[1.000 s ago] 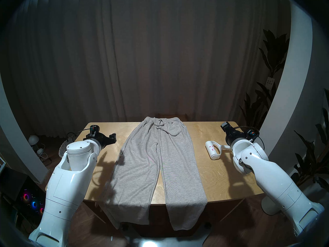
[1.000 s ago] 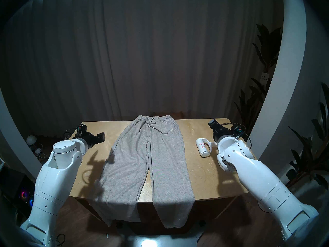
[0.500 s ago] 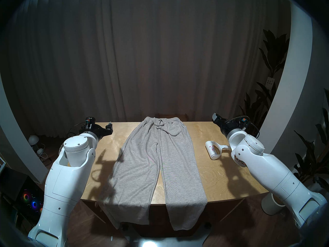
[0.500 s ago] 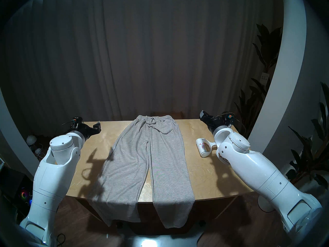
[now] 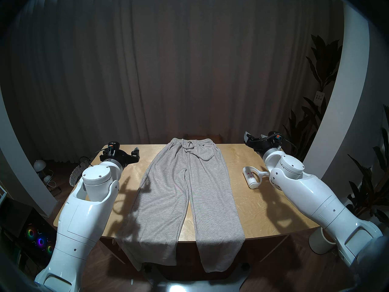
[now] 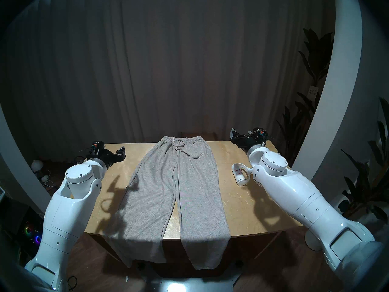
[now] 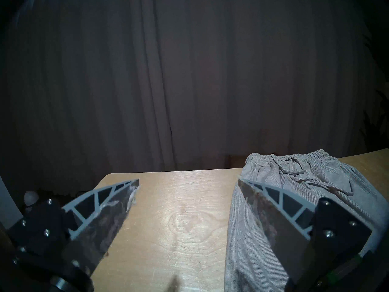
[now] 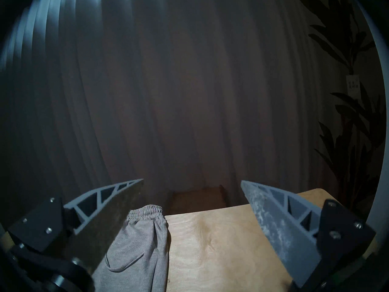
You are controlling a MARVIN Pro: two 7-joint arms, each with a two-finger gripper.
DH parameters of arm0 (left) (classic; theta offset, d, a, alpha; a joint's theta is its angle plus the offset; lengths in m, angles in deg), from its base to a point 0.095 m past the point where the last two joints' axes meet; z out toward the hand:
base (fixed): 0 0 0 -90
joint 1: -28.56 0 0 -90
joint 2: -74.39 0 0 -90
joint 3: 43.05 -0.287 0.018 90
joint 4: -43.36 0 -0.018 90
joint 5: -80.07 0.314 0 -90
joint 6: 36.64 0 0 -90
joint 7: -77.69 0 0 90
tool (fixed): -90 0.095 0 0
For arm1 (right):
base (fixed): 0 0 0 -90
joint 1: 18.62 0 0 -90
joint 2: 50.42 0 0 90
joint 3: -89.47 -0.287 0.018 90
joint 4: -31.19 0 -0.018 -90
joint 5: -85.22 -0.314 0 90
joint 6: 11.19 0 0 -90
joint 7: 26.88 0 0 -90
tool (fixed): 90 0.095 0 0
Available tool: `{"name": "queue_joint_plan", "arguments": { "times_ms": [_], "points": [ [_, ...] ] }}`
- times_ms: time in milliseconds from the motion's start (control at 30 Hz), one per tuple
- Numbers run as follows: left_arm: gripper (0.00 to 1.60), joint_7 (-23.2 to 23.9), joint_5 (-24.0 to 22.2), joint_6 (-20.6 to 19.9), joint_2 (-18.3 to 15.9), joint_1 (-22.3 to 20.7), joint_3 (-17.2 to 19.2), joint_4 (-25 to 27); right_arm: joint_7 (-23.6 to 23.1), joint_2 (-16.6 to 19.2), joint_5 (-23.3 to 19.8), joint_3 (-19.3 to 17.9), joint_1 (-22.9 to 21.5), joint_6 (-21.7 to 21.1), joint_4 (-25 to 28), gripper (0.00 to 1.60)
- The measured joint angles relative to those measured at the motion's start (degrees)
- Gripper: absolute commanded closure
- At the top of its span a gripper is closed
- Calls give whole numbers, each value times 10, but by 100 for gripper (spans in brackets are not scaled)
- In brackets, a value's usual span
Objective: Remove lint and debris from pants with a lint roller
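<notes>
— Where was everything when you looked in?

— The grey sweatpants (image 5: 189, 192) lay flat down the middle of the bench (image 5: 263, 211), cuffs hanging over the near edge. The lint roller (image 5: 251, 177) lay on the wood to their right, just beside the right forearm, with red-pink flecks (image 5: 250, 174) stuck on its drum. I saw no flecks on the cloth itself, though they'd be tiny.

— And the claws?

— Both spread wide, both empty. The right claw (image 8: 191, 203) hung out past the roller near the far right corner, pointing at the curtain (image 5: 189, 74); the left claw (image 7: 187, 201) hovered over bare wood beside the waistband.

— What worried you?

— The roller sat under that right elbow. I thought a careless swing could knock it off the bench. Also, its sticky drum could snag and drag the loose drawstring (image 5: 189, 151), bunching the fabric.
</notes>
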Motion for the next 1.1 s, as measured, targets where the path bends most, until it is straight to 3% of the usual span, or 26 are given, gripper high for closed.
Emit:
{"name": "queue_joint_plan", "arguments": {
  "times_ms": [367, 667, 800, 1100],
  "points": [
    [0, -43, 27, 44, 28, -3, -29, -21, -39, -47, 58, 21, -56, 7, -93, 0],
    [0, -93, 69, 105, 55, -11, -67, -67, -86, -76, 86, 39, -76, 70, -199, 0],
    [0, -89, 73, 141, 56, -11, -69, -63, -103, -87, 89, 35, -81, 104, -236, 0],
    [0, -11, 49, 222, 28, 3, -50, -54, -133, -116, 97, 28, -93, 181, -301, 0]
  ]
}}
